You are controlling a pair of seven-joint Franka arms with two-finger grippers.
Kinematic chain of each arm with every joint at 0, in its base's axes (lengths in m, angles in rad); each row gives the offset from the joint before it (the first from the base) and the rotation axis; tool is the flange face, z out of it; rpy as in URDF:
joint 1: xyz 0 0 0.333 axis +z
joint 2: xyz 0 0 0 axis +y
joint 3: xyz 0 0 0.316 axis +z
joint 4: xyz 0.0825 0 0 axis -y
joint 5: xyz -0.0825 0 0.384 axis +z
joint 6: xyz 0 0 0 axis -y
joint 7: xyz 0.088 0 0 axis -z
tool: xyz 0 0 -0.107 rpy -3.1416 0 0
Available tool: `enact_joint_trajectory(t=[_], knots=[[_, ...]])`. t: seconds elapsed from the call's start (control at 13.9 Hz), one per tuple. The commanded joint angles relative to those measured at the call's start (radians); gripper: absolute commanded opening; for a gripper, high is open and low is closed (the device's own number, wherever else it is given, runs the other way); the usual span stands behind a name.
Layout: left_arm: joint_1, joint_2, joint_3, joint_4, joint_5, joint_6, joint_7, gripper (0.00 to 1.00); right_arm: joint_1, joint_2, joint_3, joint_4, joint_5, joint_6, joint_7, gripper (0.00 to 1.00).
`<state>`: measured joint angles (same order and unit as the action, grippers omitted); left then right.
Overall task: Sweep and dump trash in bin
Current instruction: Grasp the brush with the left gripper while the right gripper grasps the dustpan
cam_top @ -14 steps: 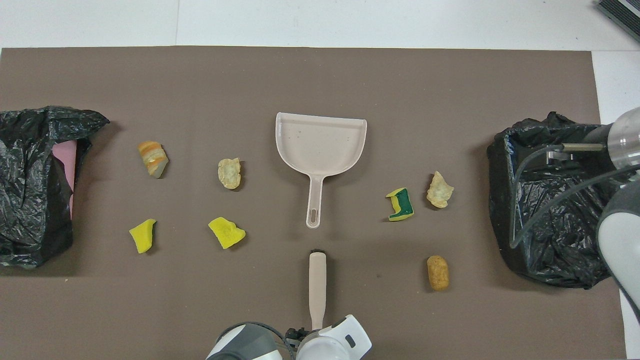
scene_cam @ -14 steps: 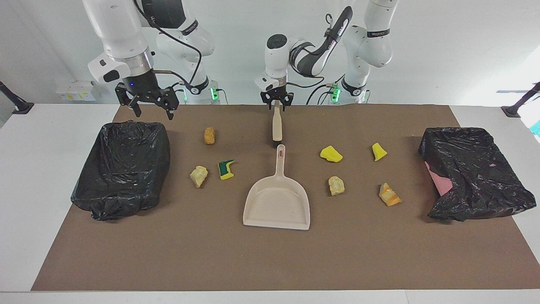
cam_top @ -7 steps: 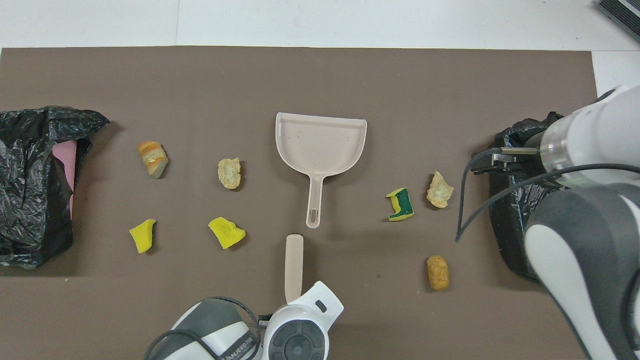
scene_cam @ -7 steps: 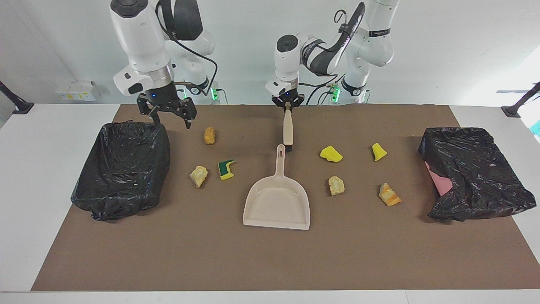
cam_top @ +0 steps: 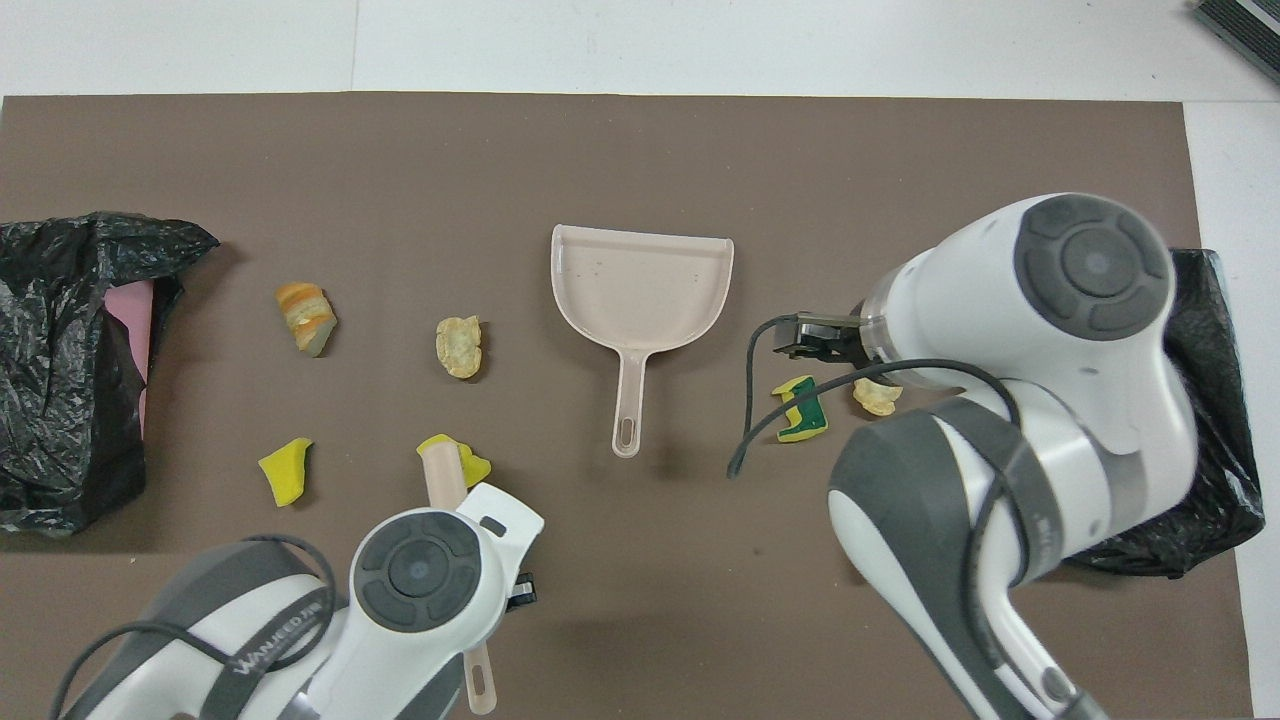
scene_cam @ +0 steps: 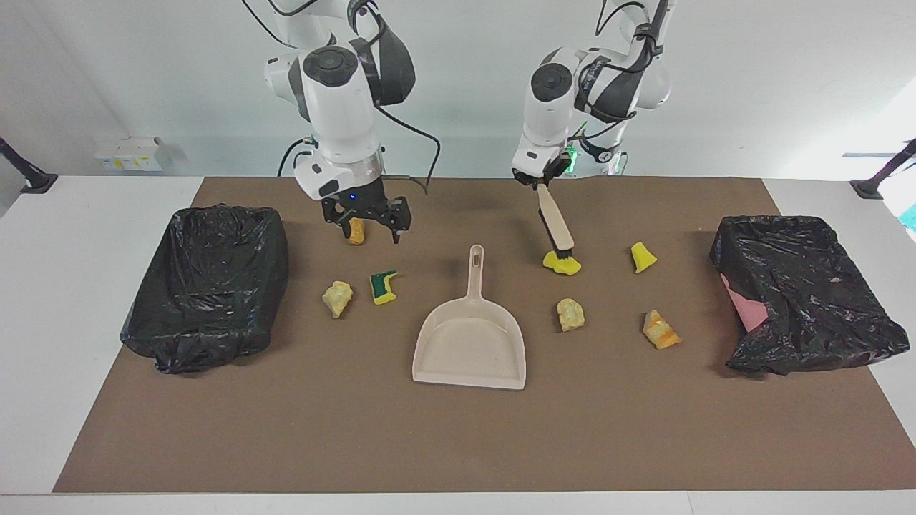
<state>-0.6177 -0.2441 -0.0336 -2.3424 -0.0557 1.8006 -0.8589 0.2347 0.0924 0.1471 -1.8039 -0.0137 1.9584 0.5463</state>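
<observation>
The beige dustpan (scene_cam: 469,347) (cam_top: 640,285) lies flat mid-mat, handle toward the robots. My left gripper (scene_cam: 542,182) is shut on the top of a beige brush (scene_cam: 555,222) (cam_top: 443,475), which slants down so its dark bristles hover over a yellow scrap (scene_cam: 562,265) (cam_top: 474,466). My right gripper (scene_cam: 367,229) hangs open above the mat, and an orange-brown scrap (scene_cam: 356,233) shows between its fingers in the facing view. Other trash lies scattered: cream (scene_cam: 337,298), green-and-yellow (scene_cam: 384,287), yellow (scene_cam: 642,257), cream (scene_cam: 570,314) and orange-striped (scene_cam: 660,330) scraps.
A black-bagged bin (scene_cam: 207,286) stands at the right arm's end of the brown mat, another (scene_cam: 801,293) with pink showing at the left arm's end. In the overhead view the right arm covers part of its bin (cam_top: 1215,400) and the orange-brown scrap.
The left arm has carried the brush toward its own end of the table, over the yellow scrap. The right gripper has swung from over its bin toward the middle.
</observation>
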Motion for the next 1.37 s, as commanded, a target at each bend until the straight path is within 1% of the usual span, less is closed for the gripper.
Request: enact_joint_trajectory(t=[0.0, 0.14, 0.22, 0.36, 0.43, 0.5, 0.58, 0.65, 0.72, 0.79, 0.86, 1.01, 1.08, 1.15, 1.23, 1.3], knots=[[0.126, -0.021, -0.014, -0.021, 0.008, -0.043, -0.072, 0.00, 0.031, 0.073, -0.003, 0.000, 0.020, 0.114, 0.029, 1.00], [0.238, -0.017, -0.014, -0.029, 0.013, -0.065, -0.112, 0.00, 0.069, 0.124, -0.003, 0.009, 0.020, 0.187, 0.066, 1.00], [0.292, -0.014, -0.014, -0.029, 0.020, -0.075, -0.114, 0.00, 0.087, 0.136, -0.003, 0.012, 0.020, 0.198, 0.086, 1.00], [0.354, -0.012, -0.014, -0.029, 0.098, -0.076, -0.114, 0.00, 0.136, 0.171, -0.003, 0.040, 0.020, 0.214, 0.131, 1.00], [0.396, -0.014, -0.014, -0.037, 0.103, -0.073, -0.108, 0.00, 0.159, 0.188, -0.003, 0.047, 0.018, 0.226, 0.161, 1.00], [0.438, -0.024, -0.015, -0.066, 0.105, -0.058, -0.100, 0.00, 0.187, 0.208, -0.003, 0.052, 0.015, 0.243, 0.190, 1.00], [0.458, -0.056, -0.014, -0.104, 0.103, -0.046, -0.062, 0.00, 0.213, 0.236, -0.003, 0.054, 0.006, 0.261, 0.205, 1.00], [0.479, -0.073, -0.014, -0.136, 0.103, -0.024, 0.007, 0.00, 0.238, 0.265, -0.003, 0.054, 0.004, 0.293, 0.225, 1.00], [0.490, -0.073, -0.014, -0.146, 0.103, -0.012, 0.036, 0.00, 0.254, 0.289, -0.004, 0.052, 0.000, 0.319, 0.242, 1.00], [0.480, -0.064, -0.015, -0.159, 0.102, 0.012, 0.064, 0.00, 0.259, 0.306, -0.003, 0.049, -0.002, 0.333, 0.244, 1.00], [0.480, -0.055, -0.016, -0.163, 0.087, 0.069, 0.105, 0.00, 0.267, 0.316, -0.003, 0.041, -0.002, 0.338, 0.239, 1.00], [0.477, -0.034, -0.017, -0.157, 0.030, 0.121, 0.153, 0.00, 0.268, 0.319, -0.004, 0.028, -0.003, 0.339, 0.233, 1.00], [0.461, -0.026, -0.017, -0.157, -0.008, 0.166, 0.209, 0.00, 0.262, 0.320, -0.004, 0.028, -0.003, 0.341, 0.228, 0.99], [0.440, -0.018, -0.017, -0.157, -0.060, 0.201, 0.233, 0.00, 0.258, 0.320, -0.004, 0.028, -0.003, 0.343, 0.216, 0.91], [0.415, 0.003, -0.017, -0.149, -0.087, 0.223, 0.244, 0.00, 0.255, 0.322, -0.006, 0.028, -0.005, 0.344, 0.207, 0.81], [0.368, 0.028, -0.017, -0.143, -0.123, 0.258, 0.248, 0.00, 0.250, 0.322, -0.007, 0.028, -0.018, 0.361, 0.207, 0.75]])
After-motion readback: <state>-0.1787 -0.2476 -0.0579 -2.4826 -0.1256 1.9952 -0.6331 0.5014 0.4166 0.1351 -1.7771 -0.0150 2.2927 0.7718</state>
